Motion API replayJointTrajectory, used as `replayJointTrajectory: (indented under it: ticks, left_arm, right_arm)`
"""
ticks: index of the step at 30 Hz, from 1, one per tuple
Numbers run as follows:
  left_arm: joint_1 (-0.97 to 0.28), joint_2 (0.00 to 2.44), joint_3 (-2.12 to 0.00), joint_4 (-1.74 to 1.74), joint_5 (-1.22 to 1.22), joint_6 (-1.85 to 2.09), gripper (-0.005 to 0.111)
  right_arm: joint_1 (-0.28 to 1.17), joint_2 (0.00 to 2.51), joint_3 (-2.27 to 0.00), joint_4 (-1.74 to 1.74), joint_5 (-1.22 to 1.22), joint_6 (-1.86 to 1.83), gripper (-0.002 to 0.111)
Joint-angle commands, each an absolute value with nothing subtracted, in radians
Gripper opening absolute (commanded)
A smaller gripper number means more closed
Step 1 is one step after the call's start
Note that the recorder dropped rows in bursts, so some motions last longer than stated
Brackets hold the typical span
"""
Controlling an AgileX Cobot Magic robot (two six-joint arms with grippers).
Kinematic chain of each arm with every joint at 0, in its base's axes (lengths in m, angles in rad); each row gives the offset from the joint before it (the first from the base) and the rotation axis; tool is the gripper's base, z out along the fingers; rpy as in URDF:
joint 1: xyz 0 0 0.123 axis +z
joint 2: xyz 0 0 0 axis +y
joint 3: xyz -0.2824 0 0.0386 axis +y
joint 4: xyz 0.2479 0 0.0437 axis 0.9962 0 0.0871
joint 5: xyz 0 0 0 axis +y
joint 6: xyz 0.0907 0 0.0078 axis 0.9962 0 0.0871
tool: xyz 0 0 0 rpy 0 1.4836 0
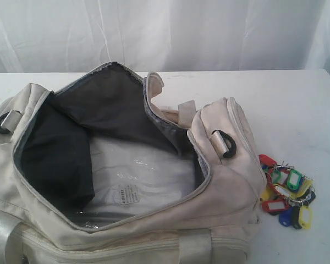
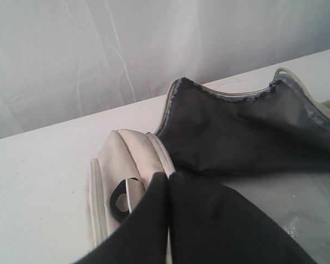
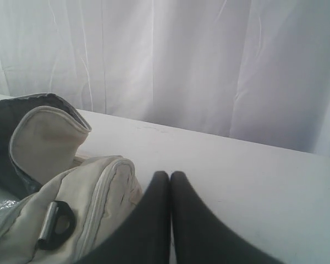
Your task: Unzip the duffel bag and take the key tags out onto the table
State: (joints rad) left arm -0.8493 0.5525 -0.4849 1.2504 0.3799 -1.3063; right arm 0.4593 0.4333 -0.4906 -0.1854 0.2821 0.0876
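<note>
The duffel bag (image 1: 231, 187) lies unzipped and gaping on the table (image 1: 297, 110). The key tags (image 1: 289, 192) rest on the tabletop just beside its right end. The left gripper (image 2: 169, 181) and the right gripper (image 3: 170, 179) both have their fingers pressed together, holding nothing.

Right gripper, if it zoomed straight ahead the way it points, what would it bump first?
Probably nothing soon: ahead of the right gripper lies bare table, then the white curtain. The duffel bag sits off to one side. Depth is unclear.
</note>
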Motion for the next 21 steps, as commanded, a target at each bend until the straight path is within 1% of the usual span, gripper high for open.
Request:
replayJointTrajectory:
  ticks: [1, 11, 12, 14, 18, 21]
  left_arm:
    - [-0.849, 0.548, -0.491, 1.262, 0.381, -1.316, 0.0]
    - [-0.851, 0.539, -0.478, 1.249, 0.392, -1.294, 0.0]
    - [-0.834, 0.531, -0.466, 1.241, 0.391, -1.297, 0.0]
    - [-0.774, 0.504, -0.446, 1.207, 0.351, -1.304, 0.0]
    - [-0.575, 0.393, -0.372, 1.154, 0.213, -1.304, 0.0]
    - [-0.45, 0.287, -0.311, 1.156, 0.148, -1.284, 0.0]
  right_arm:
    - [0.448, 0.428, -0.486, -0.19, 0.267, 0.095, 0.0]
    - [0.448, 0.428, -0.486, -0.19, 0.267, 0.095, 0.0]
    - [0.448, 0.428, -0.486, -0.19, 0.267, 0.095, 0.0]
    - [0.448, 0.428, -0.486, -0.19, 0.267, 0.095, 0.0]
    - [0.448, 0.428, -0.486, -0.188, 0.266, 0.095, 0.0]
    - [0.448, 0.428, -0.486, -0.188, 0.266, 0.095, 0.0]
